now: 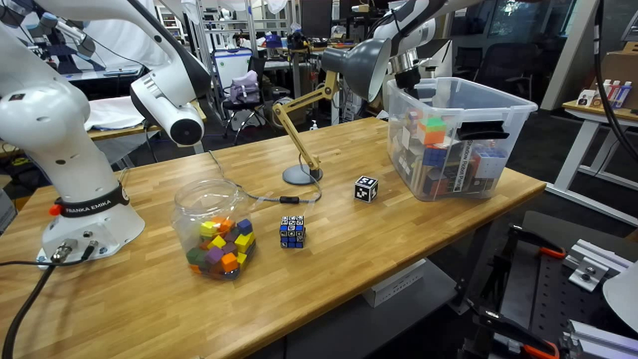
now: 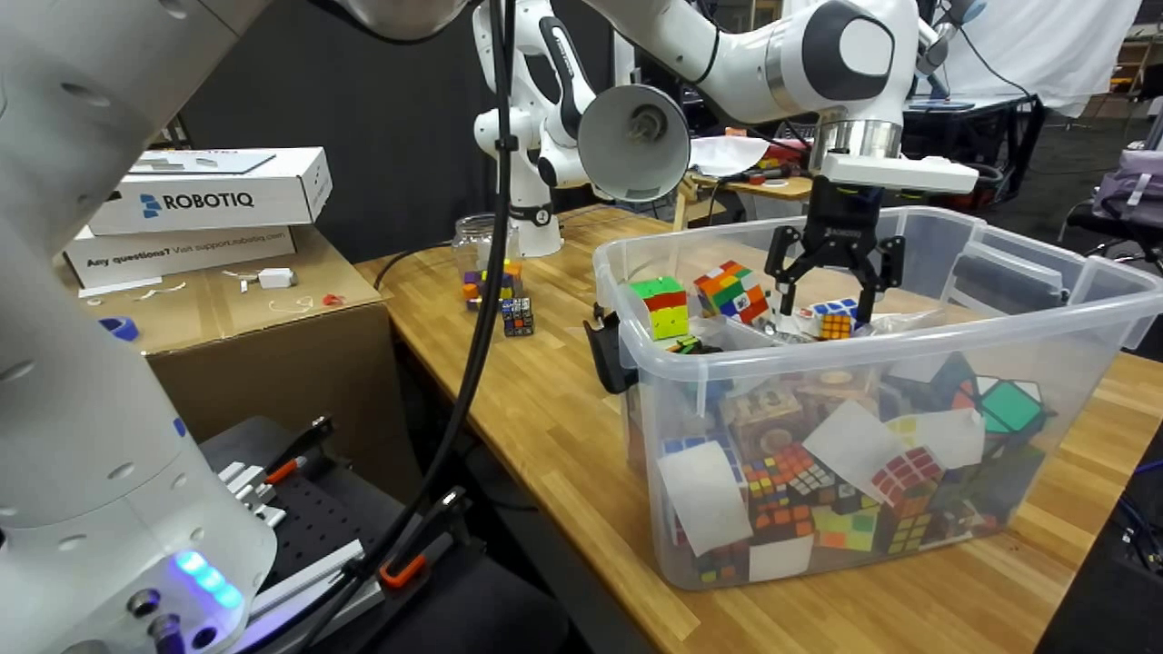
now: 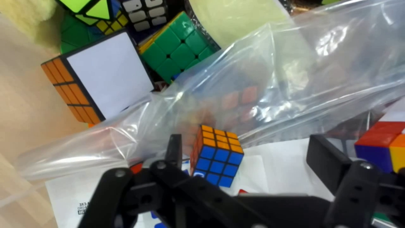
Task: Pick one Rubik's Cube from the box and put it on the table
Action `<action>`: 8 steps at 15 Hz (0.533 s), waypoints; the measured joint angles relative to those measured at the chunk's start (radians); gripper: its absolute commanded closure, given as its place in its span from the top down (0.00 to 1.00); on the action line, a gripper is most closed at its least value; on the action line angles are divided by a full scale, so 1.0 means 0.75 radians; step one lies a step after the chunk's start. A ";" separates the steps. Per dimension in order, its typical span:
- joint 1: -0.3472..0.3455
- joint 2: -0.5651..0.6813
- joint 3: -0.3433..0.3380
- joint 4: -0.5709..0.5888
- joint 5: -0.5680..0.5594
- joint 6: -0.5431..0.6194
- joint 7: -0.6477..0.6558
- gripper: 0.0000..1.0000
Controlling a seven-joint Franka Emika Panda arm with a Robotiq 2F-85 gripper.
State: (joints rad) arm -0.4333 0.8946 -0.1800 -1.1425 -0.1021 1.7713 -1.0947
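Wrist view: small orange-and-blue cube point(image 3: 220, 156) between the black fingers point(image 3: 329, 163), which cover its low corner. Beyond them, clear plastic bag point(image 3: 278, 85) blurs red square tiles point(image 3: 231, 100). Outside them, red-blue-yellow cube point(image 3: 381, 139) cut off at right edge. In an exterior view, finger ends lost inside large clear plastic box point(image 1: 516, 118).

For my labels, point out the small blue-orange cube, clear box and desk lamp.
Small blue-orange cube point(image 3: 217, 159), wrist view: blue face.
Clear box point(image 2: 1079, 363), exterior view: near wall.
Desk lamp point(image 1: 355, 66), exterior view: shade.
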 measured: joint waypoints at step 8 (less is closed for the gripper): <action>-0.002 0.003 0.000 -0.016 0.000 -0.011 -0.005 0.38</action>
State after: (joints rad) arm -0.4349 0.8967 -0.1799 -1.1544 -0.1021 1.7634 -1.0987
